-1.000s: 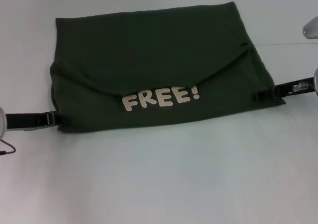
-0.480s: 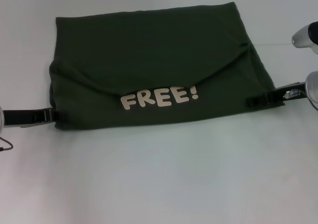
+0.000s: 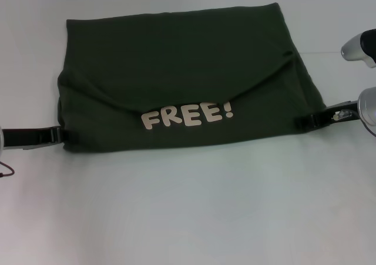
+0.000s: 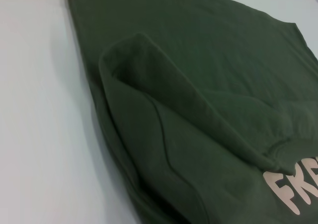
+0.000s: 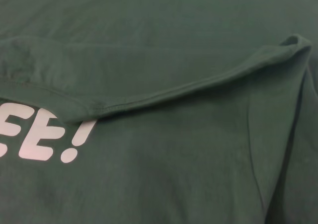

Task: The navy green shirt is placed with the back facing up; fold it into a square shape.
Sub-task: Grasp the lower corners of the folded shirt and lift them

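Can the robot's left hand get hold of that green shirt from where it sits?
Probably yes. The left hand sits right at the near left edge of the navy green shirt, with nothing between them on the table.

Left claw (image 3: 59, 136) edged outward; right claw (image 3: 306, 121) slid inward over shirt (image 3: 176, 59) edge

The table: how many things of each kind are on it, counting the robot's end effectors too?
Shirts: 1, the green shirt, folded, with a pale FREE! print.
End effectors: 2, the left end effector at one side edge of the shirt and the right end effector at the other.
Total: 3.
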Controlling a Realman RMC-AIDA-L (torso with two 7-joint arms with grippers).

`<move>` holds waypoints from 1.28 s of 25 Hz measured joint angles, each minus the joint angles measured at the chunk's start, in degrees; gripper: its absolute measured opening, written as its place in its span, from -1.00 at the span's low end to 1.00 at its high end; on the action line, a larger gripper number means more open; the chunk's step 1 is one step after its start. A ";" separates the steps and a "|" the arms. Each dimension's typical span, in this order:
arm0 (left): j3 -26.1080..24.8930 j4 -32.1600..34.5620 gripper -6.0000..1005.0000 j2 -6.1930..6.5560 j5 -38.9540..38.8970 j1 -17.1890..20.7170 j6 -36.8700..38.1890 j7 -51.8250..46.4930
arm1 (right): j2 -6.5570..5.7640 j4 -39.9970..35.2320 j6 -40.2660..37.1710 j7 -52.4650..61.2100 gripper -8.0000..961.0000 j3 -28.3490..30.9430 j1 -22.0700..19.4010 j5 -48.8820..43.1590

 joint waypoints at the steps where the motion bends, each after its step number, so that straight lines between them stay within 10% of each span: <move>1: 0.00 0.00 -0.91 0.03 -0.02 -0.02 -0.02 0.00 | -0.03 0.00 -0.04 0.00 0.33 0.06 -0.04 0.00; 32: 0.02 0.18 -0.91 1.66 -0.03 -0.04 3.60 -1.23 | -1.42 -3.13 -8.12 2.29 -0.89 3.21 -1.41 -0.89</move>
